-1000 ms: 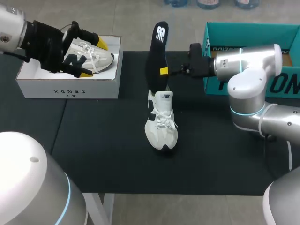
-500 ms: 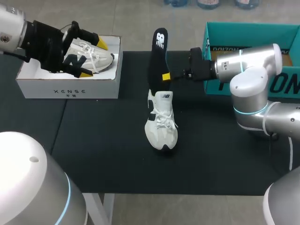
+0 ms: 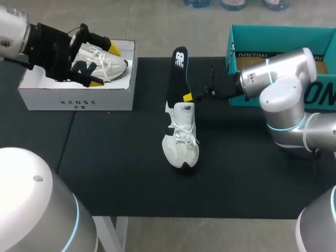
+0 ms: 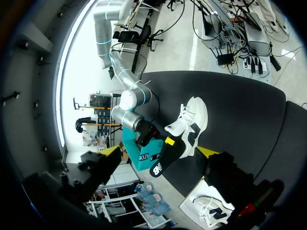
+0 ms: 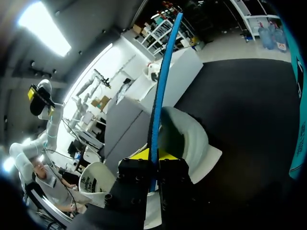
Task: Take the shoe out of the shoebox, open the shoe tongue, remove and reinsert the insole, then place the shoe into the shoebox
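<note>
The right pincer (image 3: pixel 185 97) is clenching the black foam insole (image 3: pixel 176 73), its lower end at the heel opening of the white-and-black laced sneaker (image 3: pixel 181 139) lying mid-tabletop (image 3: pixel 115 157). With the left pincer (image 3: pixel 104 66) hanging released at 10 o'clock, nothing is bracing the sneaker, so pushing risks tipping it or buckling the insole.

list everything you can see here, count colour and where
sneaker: 1, white with black trim, middle of the table, toe toward the robot
insole: 1, black, upright, lower end at that sneaker's opening
second sneaker: 1, white, inside the white shoebox
white shoebox: 1, white, rear left of the table
teal shoebox: 1, teal, open, rear right
table: 1, black top
left gripper: 1, yellow-tipped fingers open, above the white shoebox
right gripper: 1, yellow-tipped fingers shut on the insole
</note>
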`<state>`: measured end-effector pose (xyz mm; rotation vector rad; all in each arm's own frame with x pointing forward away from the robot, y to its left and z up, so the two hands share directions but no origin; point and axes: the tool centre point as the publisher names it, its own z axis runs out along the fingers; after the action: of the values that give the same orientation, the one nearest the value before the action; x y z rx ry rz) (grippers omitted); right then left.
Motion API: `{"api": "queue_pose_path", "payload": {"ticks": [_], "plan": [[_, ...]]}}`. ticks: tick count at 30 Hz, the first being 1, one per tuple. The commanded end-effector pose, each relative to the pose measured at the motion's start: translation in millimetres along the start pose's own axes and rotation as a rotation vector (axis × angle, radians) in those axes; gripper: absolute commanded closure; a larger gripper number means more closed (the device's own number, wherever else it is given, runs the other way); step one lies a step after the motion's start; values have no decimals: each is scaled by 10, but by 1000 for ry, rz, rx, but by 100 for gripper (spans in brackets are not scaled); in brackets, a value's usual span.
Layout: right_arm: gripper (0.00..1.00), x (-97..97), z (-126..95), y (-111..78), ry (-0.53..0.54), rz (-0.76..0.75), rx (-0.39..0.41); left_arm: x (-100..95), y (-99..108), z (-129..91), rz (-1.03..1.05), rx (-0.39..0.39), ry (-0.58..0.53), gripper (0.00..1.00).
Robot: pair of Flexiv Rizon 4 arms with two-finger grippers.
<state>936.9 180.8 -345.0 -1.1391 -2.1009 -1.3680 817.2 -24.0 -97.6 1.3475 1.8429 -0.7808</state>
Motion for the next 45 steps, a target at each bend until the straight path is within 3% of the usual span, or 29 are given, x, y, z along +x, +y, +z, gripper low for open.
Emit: {"api": "queue_pose_path", "payload": {"ticks": [1, 4, 6, 7, 8, 12, 14, 16, 17, 18, 19, 32, 37, 38, 39, 42, 45], "plan": [[100, 17, 10, -63, -15, 7, 22, -1, -1, 4, 1, -2, 3, 0], [100, -3, 13, -89, -23, 17, 33, -1, -1, 4, 1, -2, 3, 0], [56, -17, 13, -53, -23, 19, 34, -1, -1, 4, 1, -2, 3, 0], [28, -11, 15, -16, -22, 18, 30, -1, -1, 4, 1, -2, 3, 0], [25, -15, 23, 25, -21, 8, 29, -1, -1, 4, 1, -2, 3, 0], [35, -54, 55, 193, -21, -14, 21, -1, -1, 4, 1, -2, 3, 0], [49, -89, 70, 266, -27, -24, 19, -1, -1, 4, 1, -2, 3, 0], [53, -118, 79, 328, -33, -32, 17, -1, -1, 4, 1, -2, 3, 0], [59, -125, 78, 347, -36, -33, 14, -1, -1, 4, 1, -2, 3, 0], [74, -126, 77, 347, -43, -27, 3, -1, -1, 4, 1, -2, 3, 0], [100, -127, 73, 346, -46, -15, -3, -1, -1, 4, 1, -2, 3, 0], [100, -47, 29, -110, -50, 52, 74, -1, -1, 4, 1, -2, 3, 0], [100, -24, 27, -166, -49, 58, 105, -1, -1, 4, 1, -2, 3, 0], [91, -25, 28, -127, -48, 59, 104, -1, -1, 4, 1, -2, 3, 0], [66, -31, 28, -76, -47, 51, 98, -1, -1, 4, 1, -2, 3, 0], [58, -69, 54, 103, -47, 28, 85, -1, -1, 4, 1, -2, 3, 0], [59, -134, 102, 266, -49, 12, 84, -1, -1, 4, 1, -2, 3, 0]]}}
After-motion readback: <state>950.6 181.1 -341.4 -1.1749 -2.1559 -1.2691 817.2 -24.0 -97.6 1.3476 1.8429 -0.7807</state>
